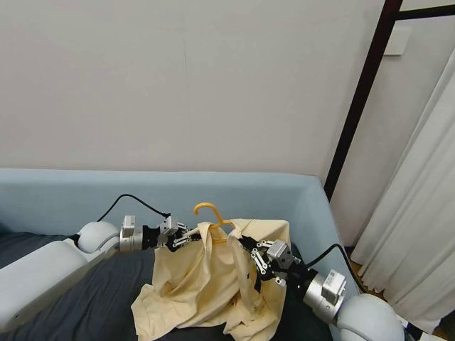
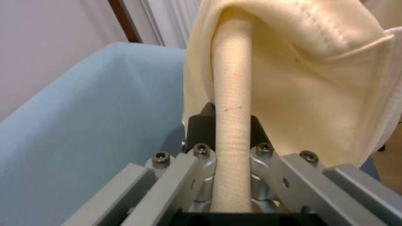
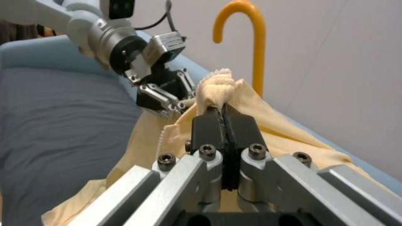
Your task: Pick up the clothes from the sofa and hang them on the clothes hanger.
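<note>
A pale yellow garment (image 1: 206, 284) hangs on an orange hanger, whose hook (image 1: 207, 210) sticks up above the collar, over the sofa (image 1: 71, 199). My left gripper (image 1: 186, 236) grips the garment's left shoulder; in the left wrist view it (image 2: 230, 129) is shut on a fabric-covered bar (image 2: 231, 89) with the cloth (image 2: 301, 84) draped beside it. My right gripper (image 1: 245, 250) holds the garment's edge at the neck opening. In the right wrist view it (image 3: 223, 117) is shut on the cloth (image 3: 276, 122) just below the hook (image 3: 242, 28), with the left gripper (image 3: 166, 94) opposite.
The sofa has a light blue back (image 2: 82, 132) and a dark grey seat (image 3: 56, 117). A black rack pole (image 1: 359, 99) rises at the right behind the sofa's end. A white curtain (image 1: 419, 213) hangs at the far right. The wall behind is plain.
</note>
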You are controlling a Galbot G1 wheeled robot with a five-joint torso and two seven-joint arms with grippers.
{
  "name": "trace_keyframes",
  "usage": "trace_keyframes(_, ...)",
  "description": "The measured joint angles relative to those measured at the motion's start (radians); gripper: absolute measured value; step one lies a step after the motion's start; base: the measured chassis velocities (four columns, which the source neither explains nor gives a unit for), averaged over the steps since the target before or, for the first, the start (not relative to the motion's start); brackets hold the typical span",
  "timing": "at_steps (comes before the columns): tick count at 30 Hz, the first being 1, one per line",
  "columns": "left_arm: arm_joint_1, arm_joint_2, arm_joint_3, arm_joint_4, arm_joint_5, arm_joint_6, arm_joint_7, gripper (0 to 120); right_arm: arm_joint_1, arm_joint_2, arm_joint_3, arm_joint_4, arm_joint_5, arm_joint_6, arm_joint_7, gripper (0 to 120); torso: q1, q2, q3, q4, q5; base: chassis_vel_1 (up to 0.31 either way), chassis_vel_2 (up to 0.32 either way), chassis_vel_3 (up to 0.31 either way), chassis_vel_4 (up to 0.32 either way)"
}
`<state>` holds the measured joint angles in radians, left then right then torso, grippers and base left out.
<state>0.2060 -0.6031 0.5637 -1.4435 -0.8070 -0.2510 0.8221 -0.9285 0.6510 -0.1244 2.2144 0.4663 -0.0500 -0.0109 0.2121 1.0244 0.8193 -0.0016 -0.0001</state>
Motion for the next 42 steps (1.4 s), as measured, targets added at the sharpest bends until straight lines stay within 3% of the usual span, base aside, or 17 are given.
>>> trace_keyframes(25,-0.098,-0.079,0.098,0.035,0.026,-0.014,0.007,1,-0.012,0.034,-0.017,-0.042,-0.117,0.061,-0.002,0,0.000,0.000,0.000,0.0002,0.0000,0.000,0.000,0.000,0.000)
trace_keyframes(42,-0.057,-0.035,-0.003,0.040,0.083,-0.068,0.021,1,-0.113,0.007,0.037,-0.044,-0.162,0.064,-0.026,61,0.000,0.000,0.000,0.0001,0.0000,0.000,0.000,0.000,0.000)
